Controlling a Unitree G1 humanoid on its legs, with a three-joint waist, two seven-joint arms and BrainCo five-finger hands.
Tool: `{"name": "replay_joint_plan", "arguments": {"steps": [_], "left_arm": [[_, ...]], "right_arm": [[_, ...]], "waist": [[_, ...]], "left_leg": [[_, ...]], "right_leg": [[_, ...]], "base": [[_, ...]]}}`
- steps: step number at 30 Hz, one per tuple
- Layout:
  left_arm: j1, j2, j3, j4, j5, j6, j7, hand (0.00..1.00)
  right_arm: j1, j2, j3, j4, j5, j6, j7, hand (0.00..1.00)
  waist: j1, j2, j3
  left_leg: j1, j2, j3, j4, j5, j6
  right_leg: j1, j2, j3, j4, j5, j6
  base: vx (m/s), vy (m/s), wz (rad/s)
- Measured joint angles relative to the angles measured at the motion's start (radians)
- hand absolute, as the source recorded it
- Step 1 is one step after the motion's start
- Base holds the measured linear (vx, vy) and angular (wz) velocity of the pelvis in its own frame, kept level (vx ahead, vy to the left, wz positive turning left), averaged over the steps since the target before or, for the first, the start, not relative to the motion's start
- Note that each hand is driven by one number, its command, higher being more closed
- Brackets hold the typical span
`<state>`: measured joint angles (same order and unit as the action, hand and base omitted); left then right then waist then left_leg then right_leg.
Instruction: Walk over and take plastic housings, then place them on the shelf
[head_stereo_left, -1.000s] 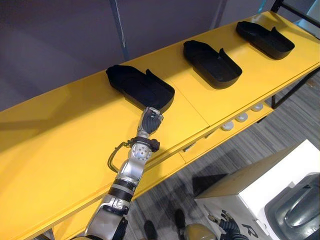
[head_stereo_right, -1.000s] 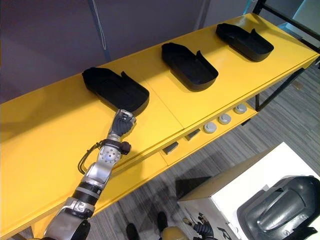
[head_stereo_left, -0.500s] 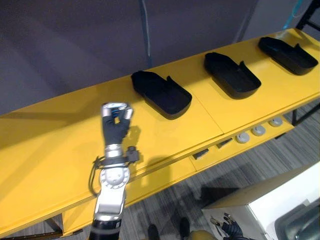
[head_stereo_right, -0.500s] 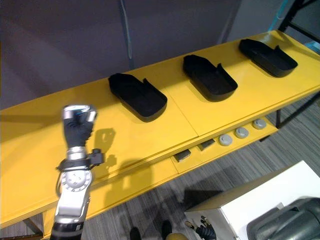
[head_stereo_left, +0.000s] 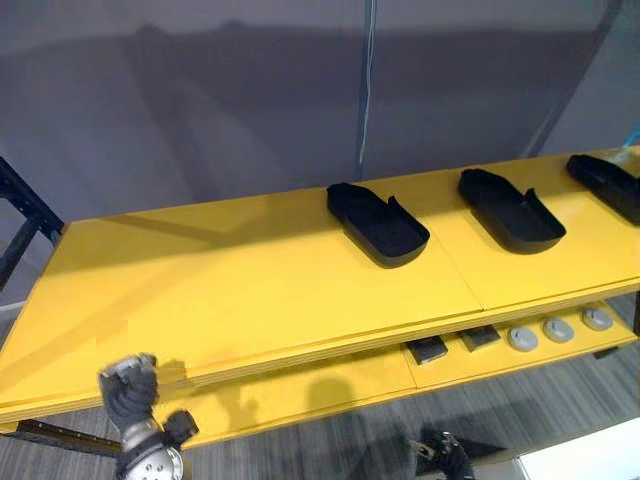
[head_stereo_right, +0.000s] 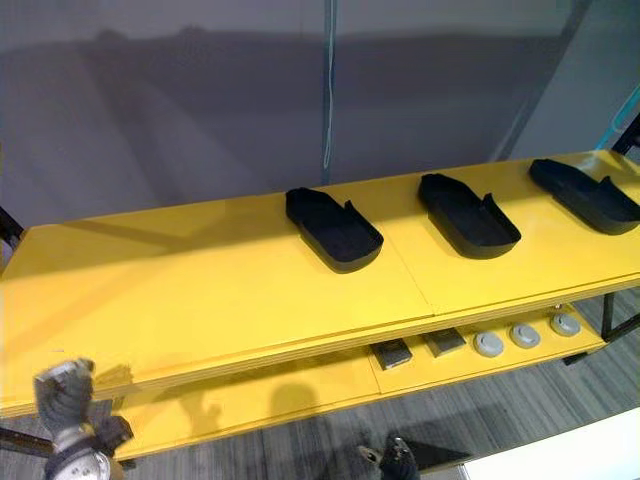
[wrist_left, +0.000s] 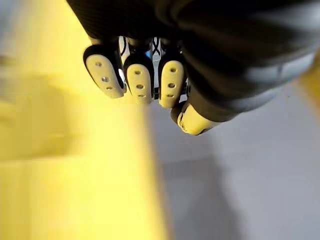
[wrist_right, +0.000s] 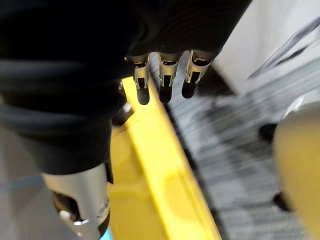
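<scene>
Three black plastic housings lie in a row on the yellow shelf top (head_stereo_left: 220, 290): the nearest one (head_stereo_left: 378, 222), a middle one (head_stereo_left: 510, 208) and a far one (head_stereo_left: 608, 183) at the right edge. My left hand (head_stereo_left: 128, 388) hangs low at the lower left, in front of the shelf's front edge and far from the housings. Its fingers (wrist_left: 140, 82) are curled in and hold nothing. At the bottom of the view, my right hand (head_stereo_left: 445, 462) sits over the floor, fingers (wrist_right: 167, 80) relaxed and empty.
A lower yellow shelf (head_stereo_left: 300, 390) carries two dark square blocks (head_stereo_left: 428, 349) and three round grey discs (head_stereo_left: 557, 328). A grey wall (head_stereo_left: 200, 100) stands behind the shelf. A black frame post (head_stereo_left: 20, 225) rises at the left end. Grey carpet (head_stereo_left: 560, 400) lies below.
The camera has turned, shifting the whole scene. My left hand has drawn back from the nearest housing, which stays on the shelf, and dropped to the lower left below the front edge.
</scene>
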<state>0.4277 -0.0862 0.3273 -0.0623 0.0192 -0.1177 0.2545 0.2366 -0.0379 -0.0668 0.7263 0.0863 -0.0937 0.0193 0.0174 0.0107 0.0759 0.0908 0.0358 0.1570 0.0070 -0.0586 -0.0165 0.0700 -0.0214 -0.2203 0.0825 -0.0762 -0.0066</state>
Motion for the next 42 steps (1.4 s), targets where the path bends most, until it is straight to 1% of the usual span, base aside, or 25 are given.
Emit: {"name": "replay_joint_plan", "arguments": {"steps": [1, 2, 3, 4, 5, 7, 8, 9, 11, 13, 16, 21, 24, 28, 30, 33, 35, 39, 42], "left_arm": [[-0.001, 0.001, -0.006, 0.093, -0.007, 0.021, -0.024, 1.0], [-0.002, 0.001, -0.009, 0.135, -0.008, 0.029, -0.031, 1.0], [-0.006, 0.003, -0.01, 0.219, -0.007, 0.037, -0.049, 1.0], [-0.014, 0.005, -0.01, 0.306, -0.008, 0.051, -0.063, 1.0], [-0.021, 0.007, -0.01, 0.351, -0.008, 0.056, -0.066, 1.0], [-0.059, 0.018, -0.013, 0.531, -0.017, 0.072, -0.082, 1.0], [-0.069, 0.02, -0.018, 0.564, -0.018, 0.075, -0.087, 1.0], [-0.083, 0.023, -0.029, 0.617, -0.018, 0.077, -0.09, 0.0], [-0.1, 0.027, -0.04, 0.686, -0.018, 0.08, -0.1, 0.0], [-0.113, 0.031, -0.04, 0.718, -0.017, 0.08, -0.104, 0.0], [-0.151, 0.047, -0.042, 0.787, -0.016, 0.079, -0.106, 0.0], [-0.197, 0.077, -0.084, 0.867, -0.003, 0.07, -0.108, 0.0], [-0.201, 0.086, -0.105, 0.871, 0.005, 0.069, -0.109, 0.0], [-0.217, 0.099, -0.119, 0.903, 0.007, 0.066, -0.109, 0.0], [-0.224, 0.099, -0.121, 0.912, 0.009, 0.067, -0.11, 0.0], [-0.234, 0.101, -0.14, 0.912, 0.015, 0.066, -0.112, 0.0], [-0.236, 0.105, -0.151, 0.912, 0.015, 0.066, -0.114, 0.0], [-0.243, 0.108, -0.168, 0.912, 0.014, 0.064, -0.125, 0.0], [-0.252, 0.111, -0.18, 0.912, 0.015, 0.064, -0.129, 0.0]], "right_arm": [[0.001, 0.002, 0.007, -0.009, 0.0, 0.002, 0.001, 0.0], [0.005, 0.003, 0.01, -0.009, 0.0, 0.005, 0.001, 0.0], [0.006, 0.012, 0.01, -0.009, 0.0, 0.007, 0.001, 0.0], [0.005, 0.023, 0.01, -0.009, 0.0, 0.008, 0.0, 0.0], [0.006, 0.027, 0.01, -0.009, 0.0, 0.009, 0.0, 0.0], [0.007, 0.041, 0.009, -0.009, 0.0, 0.012, -0.005, 0.0], [0.006, 0.042, 0.008, -0.009, 0.0, 0.012, -0.006, 0.0], [0.006, 0.044, 0.003, -0.009, 0.0, 0.012, -0.008, 0.0], [0.006, 0.043, -0.014, 0.0, 0.002, 0.012, -0.019, 0.0], [0.005, 0.044, -0.027, 0.012, 0.002, 0.012, -0.022, 0.0], [-0.012, 0.037, -0.063, 0.079, 0.003, 0.012, -0.034, 0.0], [-0.048, 0.027, -0.089, 0.159, 0.004, 0.012, -0.041, 0.0], [-0.062, 0.023, -0.09, 0.182, 0.004, 0.012, -0.042, 0.0], [-0.088, 0.012, -0.091, 0.201, 0.004, 0.012, -0.042, 0.0], [-0.099, 0.006, -0.091, 0.201, 0.003, 0.012, -0.042, 0.0], [-0.118, -0.007, -0.091, 0.211, 0.001, 0.012, -0.042, 0.0], [-0.127, -0.007, -0.09, 0.211, 0.0, 0.012, -0.042, 0.0], [-0.125, -0.008, -0.088, 0.211, -0.001, 0.013, -0.042, 0.0], [-0.125, -0.008, -0.087, 0.211, -0.001, 0.013, -0.043, 0.0]], "waist": [[-0.001, -0.002, -0.007], [-0.001, -0.004, -0.011], [-0.001, -0.008, -0.02], [0.0, -0.018, -0.025], [0.0, -0.022, -0.027], [0.0, -0.027, -0.031], [0.0, -0.028, -0.032], [0.0, -0.028, -0.032], [-0.002, -0.023, -0.034], [-0.001, -0.024, -0.035], [-0.003, -0.023, -0.041], [-0.005, -0.02, -0.042], [-0.008, -0.02, -0.042], [-0.025, -0.018, -0.036], [-0.028, -0.017, -0.028], [-0.026, -0.011, -0.013], [-0.029, -0.01, -0.003], [-0.028, -0.012, 0.011], [-0.028, -0.015, 0.022]], "left_leg": [[0.001, -0.002, 0.002, 0.001, 0.002, -0.001], [0.001, -0.004, 0.002, 0.001, 0.006, -0.003], [0.001, -0.006, 0.002, 0.001, 0.009, 0.001], [0.001, -0.007, 0.002, -0.001, 0.009, 0.001], [0.001, -0.008, 0.002, -0.001, 0.009, 0.001], [0.001, -0.008, 0.003, -0.003, 0.008, 0.0], [0.001, -0.008, 0.004, -0.004, 0.008, 0.0], [0.002, -0.008, 0.007, -0.005, 0.008, -0.001], [0.002, -0.008, 0.012, -0.007, 0.008, -0.002], [0.002, -0.007, 0.014, -0.009, 0.008, -0.004], [0.004, -0.006, 0.02, -0.024, 0.015, -0.007], [0.024, -0.007, 0.033, -0.053, 0.024, -0.011], [0.03, -0.009, 0.032, -0.06, 0.025, -0.011], [0.031, -0.01, 0.033, -0.069, 0.025, -0.011], [0.032, -0.012, 0.034, -0.069, 0.025, -0.011], [0.031, -0.014, 0.049, -0.07, 0.024, -0.01], [0.03, -0.016, 0.058, -0.069, 0.024, -0.01], [0.026, -0.017, 0.064, -0.065, 0.023, -0.008], [0.004, -0.017, 0.078, -0.043, 0.017, 0.001]], "right_leg": [[0.001, -0.004, -0.004, 0.004, -0.002, 0.003], [0.001, -0.006, -0.004, 0.005, -0.003, 0.005], [0.001, -0.008, -0.004, 0.007, -0.005, 0.008], [0.0, -0.01, -0.005, 0.008, -0.006, 0.01], [0.0, -0.01, -0.005, 0.008, -0.007, 0.011], [-0.001, -0.011, -0.002, 0.008, -0.009, 0.013], [-0.001, -0.011, 0.0, 0.008, -0.009, 0.013], [-0.003, -0.011, 0.004, 0.008, -0.009, 0.013], [-0.007, -0.009, 0.012, 0.009, -0.009, 0.013], [-0.01, -0.007, 0.015, 0.008, -0.009, 0.013], [-0.018, -0.004, 0.023, 0.007, -0.009, 0.012], [-0.016, 0.003, 0.04, -0.01, -0.005, 0.01], [-0.009, 0.006, 0.043, -0.034, 0.0, 0.009], [-0.001, 0.011, 0.048, -0.063, 0.012, 0.007], [-0.001, 0.012, 0.05, -0.065, 0.014, 0.007], [-0.001, 0.014, 0.072, -0.075, 0.025, 0.008], [-0.002, 0.015, 0.081, -0.076, 0.031, 0.007], [-0.011, 0.015, 0.091, -0.074, 0.037, 0.008], [-0.037, 0.012, 0.104, -0.057, 0.041, 0.008]], "base": [[0.0, 0.024, 0.05], [0.02, 0.037, 0.04], [0.0, 0.0, 0.0], [0.0, 0.0, 0.0], [0.0, 0.0, 0.0], [0.0, 0.0, 0.0], [0.0, 0.007, -0.04], [0.0, 0.005, -0.05], [-0.01, 0.005, -0.09], [0.0, -0.001, -0.07], [0.0, -0.005, -0.09], [0.01, 0.0, -0.1], [0.0, 0.0, 0.0], [0.0, -0.002, -0.02], [0.0, -0.002, -0.05], [-0.02, 0.005, -0.17], [-0.03, 0.007, -0.18], [-0.06, -0.004, -0.06], [-0.05, 0.006, -0.14]]}}
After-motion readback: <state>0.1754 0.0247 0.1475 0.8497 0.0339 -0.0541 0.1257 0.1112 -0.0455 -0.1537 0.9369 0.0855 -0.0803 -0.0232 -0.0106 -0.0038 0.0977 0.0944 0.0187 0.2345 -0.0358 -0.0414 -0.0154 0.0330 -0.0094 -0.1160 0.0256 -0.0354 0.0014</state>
